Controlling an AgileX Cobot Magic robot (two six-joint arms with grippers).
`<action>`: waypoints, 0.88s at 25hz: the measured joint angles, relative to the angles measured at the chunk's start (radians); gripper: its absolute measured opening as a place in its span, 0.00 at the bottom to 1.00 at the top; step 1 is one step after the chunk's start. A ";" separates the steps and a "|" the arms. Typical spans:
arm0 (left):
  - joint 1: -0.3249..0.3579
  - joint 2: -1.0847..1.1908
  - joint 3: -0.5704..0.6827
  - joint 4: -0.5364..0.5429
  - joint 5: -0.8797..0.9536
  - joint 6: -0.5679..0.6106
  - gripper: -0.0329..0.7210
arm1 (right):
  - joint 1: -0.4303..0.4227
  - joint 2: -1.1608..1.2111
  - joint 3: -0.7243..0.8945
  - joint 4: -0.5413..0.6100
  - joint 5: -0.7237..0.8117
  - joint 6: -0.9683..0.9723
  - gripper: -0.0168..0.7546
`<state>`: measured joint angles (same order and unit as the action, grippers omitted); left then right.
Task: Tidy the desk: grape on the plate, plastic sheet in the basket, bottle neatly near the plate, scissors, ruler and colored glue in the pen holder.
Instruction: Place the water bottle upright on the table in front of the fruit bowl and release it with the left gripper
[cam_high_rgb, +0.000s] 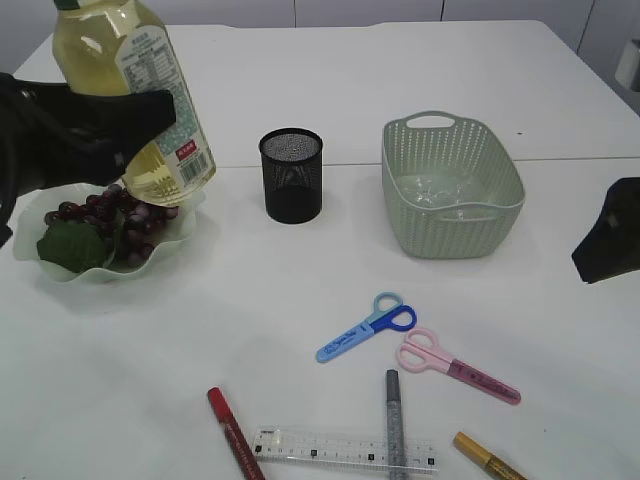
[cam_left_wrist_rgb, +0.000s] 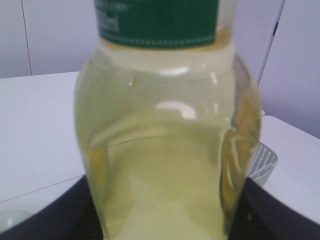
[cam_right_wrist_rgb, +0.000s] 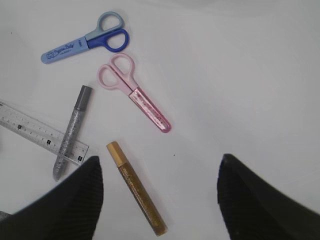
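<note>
Left gripper: clamped on the bottle, held tilted above the plate.
Right gripper: jaws apart, holding nothing, above the scissors and gold glue.
Grapes: on plate.
Ruler: table front.

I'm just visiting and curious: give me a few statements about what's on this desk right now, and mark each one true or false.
1. The left gripper holds the clear plastic bottle of yellow liquid above the table. True.
2. The black mesh pen holder already contains both scissors. False: the blue scissors and pink scissors lie flat on the white table.
3. The dark grapes sit on the pale wavy-edged plate. True.
4. The right gripper is clamped on the gold glitter glue pen. False: it is open, with the pen lying on the table.
5. The silver glitter glue pen lies across the clear plastic ruler. True.
</note>
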<state>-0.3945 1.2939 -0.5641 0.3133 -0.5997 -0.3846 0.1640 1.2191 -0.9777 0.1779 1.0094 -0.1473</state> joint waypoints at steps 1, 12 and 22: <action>0.000 0.000 0.000 0.005 0.000 0.000 0.64 | 0.000 0.000 0.000 0.000 0.000 0.000 0.70; 0.000 0.059 0.000 0.097 -0.041 0.099 0.63 | 0.000 0.000 0.000 0.000 -0.001 0.000 0.70; 0.000 0.324 0.000 0.044 -0.361 0.123 0.63 | 0.000 0.000 0.000 0.000 -0.001 0.000 0.70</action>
<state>-0.3945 1.6182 -0.5641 0.3568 -0.9604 -0.2618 0.1640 1.2191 -0.9777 0.1779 1.0088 -0.1473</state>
